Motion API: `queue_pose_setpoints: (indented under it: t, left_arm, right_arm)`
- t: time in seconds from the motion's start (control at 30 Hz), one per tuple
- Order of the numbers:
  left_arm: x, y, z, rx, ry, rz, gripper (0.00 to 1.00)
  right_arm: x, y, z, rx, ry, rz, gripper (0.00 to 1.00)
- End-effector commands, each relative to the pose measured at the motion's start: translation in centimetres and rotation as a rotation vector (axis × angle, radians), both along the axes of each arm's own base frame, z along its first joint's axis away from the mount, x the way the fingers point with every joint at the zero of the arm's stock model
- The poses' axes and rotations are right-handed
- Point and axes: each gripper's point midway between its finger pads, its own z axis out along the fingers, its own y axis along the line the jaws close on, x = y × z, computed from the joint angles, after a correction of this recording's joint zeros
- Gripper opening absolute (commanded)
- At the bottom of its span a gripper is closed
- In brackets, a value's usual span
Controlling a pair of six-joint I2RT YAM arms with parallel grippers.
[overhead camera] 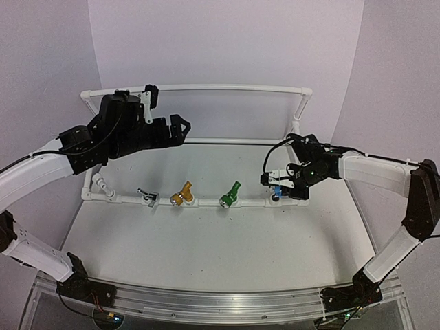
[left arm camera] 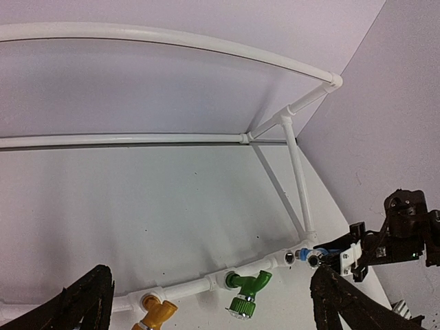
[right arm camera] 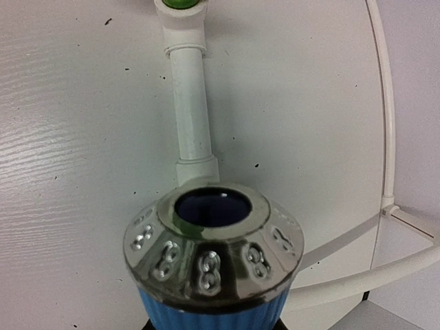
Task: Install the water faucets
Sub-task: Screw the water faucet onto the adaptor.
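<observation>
Top view: silver faucet (overhead camera: 148,197), yellow faucet (overhead camera: 183,196) and green faucet (overhead camera: 230,194) sit in the PVC frame's (overhead camera: 206,87) front rail; we judge three done. The blue faucet (overhead camera: 277,194) is at the rail's 3 o'clock end, with the right gripper (overhead camera: 278,185) pinching it. This is the last fitting, and we cannot tell if it is seated. The left gripper (overhead camera: 177,129) is raised at 10 o'clock, spread wide and empty.

Left wrist view: green and yellow at 6 o'clock, blue at 4 o'clock.

Right wrist view: blue fills 6 o'clock, with a ribbed body, faceted chrome nozzle and dark bore.
</observation>
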Motion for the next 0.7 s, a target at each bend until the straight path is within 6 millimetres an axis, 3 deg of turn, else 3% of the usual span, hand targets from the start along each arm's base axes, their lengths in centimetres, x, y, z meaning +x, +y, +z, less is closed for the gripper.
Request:
queue_pose_setpoints:
  t: [0.0, 0.67]
  left_arm:
    - [0.1, 1.3, 2.6, -0.069, -0.08, 0.046, 1.0]
    - [-0.2, 1.6, 2.2, -0.074, -0.077, 0.045, 1.0]
  right_arm:
    - [1.6, 0.6, 0.7, 0.015, -0.024, -0.02, 0.0]
    - [-0.4, -0.7, -2.5, -0.095, 0.039, 0.04, 0.0]
